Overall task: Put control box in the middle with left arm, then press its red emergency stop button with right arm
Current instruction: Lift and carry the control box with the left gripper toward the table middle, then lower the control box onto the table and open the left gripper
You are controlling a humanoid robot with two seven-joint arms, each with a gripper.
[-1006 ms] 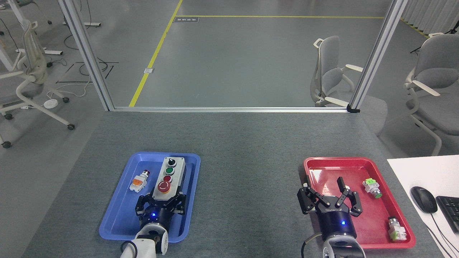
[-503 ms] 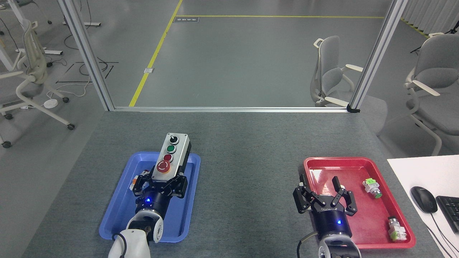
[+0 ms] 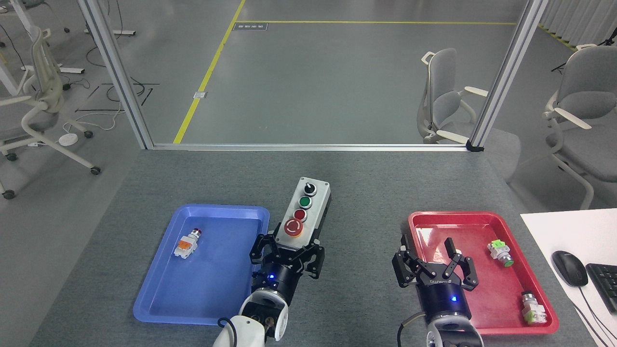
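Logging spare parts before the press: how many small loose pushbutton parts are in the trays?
3. An orange-and-white one lies in the blue plastic tray; two green-and-white ones lie in the red plastic tray. The right gripper may hide more.

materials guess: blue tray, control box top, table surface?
Blue tray: looks like moulded plastic, glossy, with soft highlights and rounded rim. Control box top: light grey, matte, either painted metal or plastic; cannot tell which. Table: grey speckled, no glare, reads as felt or carpet-like mat, though a textured laminate is possible.
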